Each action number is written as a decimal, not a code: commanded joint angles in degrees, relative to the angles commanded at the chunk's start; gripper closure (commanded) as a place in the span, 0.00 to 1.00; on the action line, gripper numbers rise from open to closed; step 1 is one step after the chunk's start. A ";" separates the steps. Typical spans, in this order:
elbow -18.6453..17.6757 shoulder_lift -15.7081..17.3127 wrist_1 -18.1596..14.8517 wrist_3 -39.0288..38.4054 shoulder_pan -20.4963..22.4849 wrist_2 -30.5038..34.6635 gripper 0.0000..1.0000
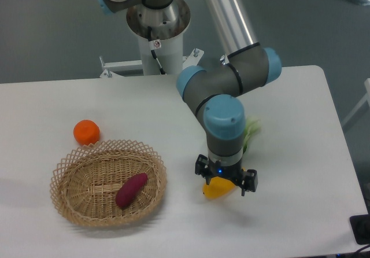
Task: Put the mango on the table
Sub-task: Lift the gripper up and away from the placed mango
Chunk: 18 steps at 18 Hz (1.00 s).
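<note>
The yellow-orange mango lies on the white table, right of the basket, mostly hidden under the arm's wrist. My gripper points straight down over it, with its black fingers on either side of the fruit. The mango rests on the table top. The jaws are open.
A woven wicker basket at front left holds a purple sweet potato. A round orange fruit sits behind the basket. A green leafy vegetable lies just behind the gripper, partly covered by the arm.
</note>
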 joint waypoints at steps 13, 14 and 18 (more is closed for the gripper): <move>-0.26 3.96 -11.18 25.69 4.31 0.25 0.00; -0.35 3.96 -11.01 25.70 4.31 0.52 0.00; -0.52 3.87 -10.57 25.61 4.31 0.87 0.00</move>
